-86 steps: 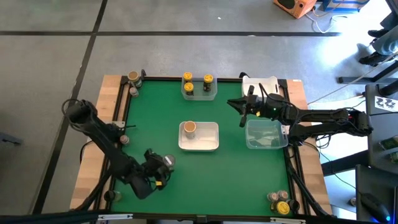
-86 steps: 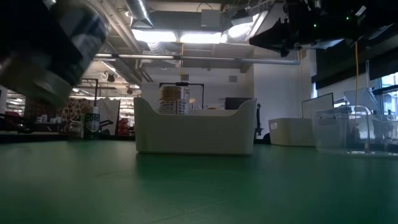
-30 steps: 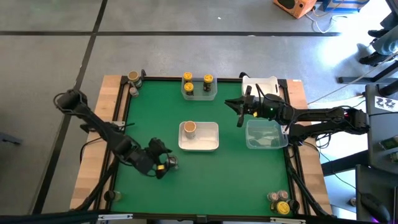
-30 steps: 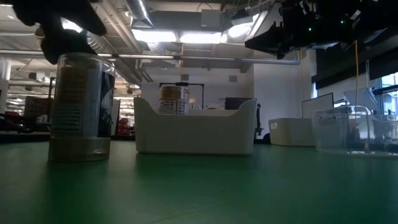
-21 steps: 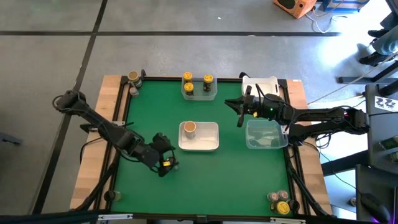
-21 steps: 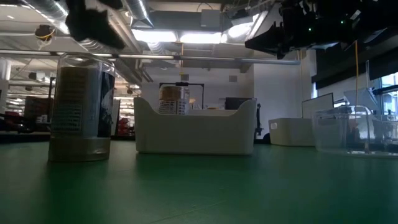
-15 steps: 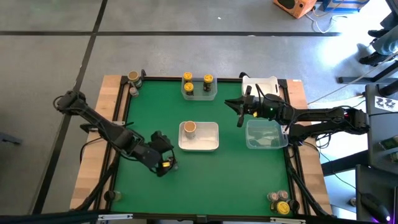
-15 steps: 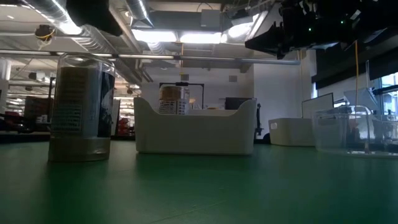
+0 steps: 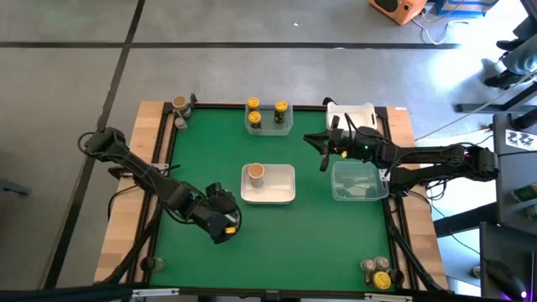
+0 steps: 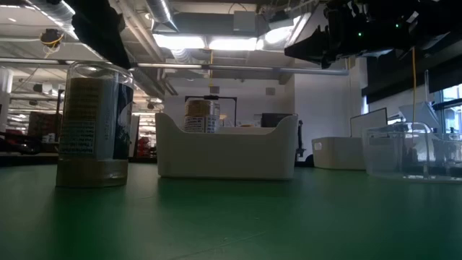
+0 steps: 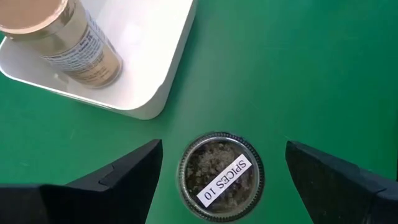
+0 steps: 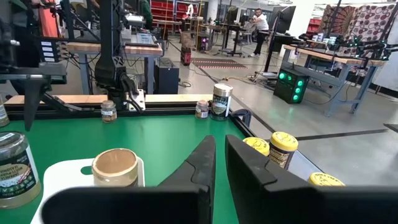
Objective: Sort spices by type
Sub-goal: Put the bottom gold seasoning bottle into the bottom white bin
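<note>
A spice jar [image 11: 221, 177] stands on the green mat near the white tub's [image 9: 281, 195] near left corner. Its upward end carries a white label reading "SPICES 10". In the low view this jar [image 10: 94, 123] stands upright. My left gripper [image 11: 224, 144] hangs open straight above it, with its fingers apart on either side and clear of it; the high view shows the gripper [image 9: 221, 221] covering the jar. My right gripper [image 9: 320, 148] is shut and empty, raised over the mat beside the clear tub [image 9: 359, 180]. A tan-capped jar [image 9: 256, 173] stands in the white tub.
A clear tub [image 9: 289, 127] at the far edge holds three yellow-capped jars. A white tub [image 9: 351, 111] sits at the far right. More jars stand at the near right corner [image 9: 377, 273] and the far left corner [image 9: 179, 105]. Open mat lies between the tubs and the near edge.
My left gripper has risen from the top of the labelled jar and shifted slightly toward the table's right, so it now hangs over the jar. The jar has stayed upright in place. My right arm has kept still.
</note>
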Controlling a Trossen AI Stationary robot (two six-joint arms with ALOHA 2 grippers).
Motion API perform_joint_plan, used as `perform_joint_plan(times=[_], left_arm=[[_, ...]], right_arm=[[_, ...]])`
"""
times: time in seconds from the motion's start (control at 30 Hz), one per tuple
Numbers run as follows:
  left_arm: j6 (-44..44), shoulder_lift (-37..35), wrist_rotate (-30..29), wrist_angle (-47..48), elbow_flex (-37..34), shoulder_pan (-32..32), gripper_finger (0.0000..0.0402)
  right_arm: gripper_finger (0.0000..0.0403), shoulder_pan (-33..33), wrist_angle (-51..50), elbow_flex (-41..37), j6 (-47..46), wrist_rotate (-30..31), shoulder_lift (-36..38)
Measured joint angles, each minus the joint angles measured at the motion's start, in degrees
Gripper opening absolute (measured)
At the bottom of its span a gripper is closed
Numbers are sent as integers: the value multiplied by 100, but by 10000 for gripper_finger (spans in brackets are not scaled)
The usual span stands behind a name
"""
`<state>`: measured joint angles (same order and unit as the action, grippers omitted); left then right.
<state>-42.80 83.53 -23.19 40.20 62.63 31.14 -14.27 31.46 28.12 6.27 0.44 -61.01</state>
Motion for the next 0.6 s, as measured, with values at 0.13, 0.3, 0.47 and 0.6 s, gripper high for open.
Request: perform_joint_plan(times=[0.13, 0.3, 0.47, 0.6], left_arm=[[-21, 0, 3, 41, 0, 0, 321], [-167, 0, 7, 98, -106, 0, 321], [-372, 2, 12, 1, -306, 44, 321], [-377, 2, 12, -121, -319, 87, 321]], right_arm=[[39, 1, 0, 0, 1, -1, 0], [39, 1, 1, 0, 1, -1, 0], [39, 1, 0, 0, 1, -1, 0], [39, 0, 0, 0, 2, -1, 0]])
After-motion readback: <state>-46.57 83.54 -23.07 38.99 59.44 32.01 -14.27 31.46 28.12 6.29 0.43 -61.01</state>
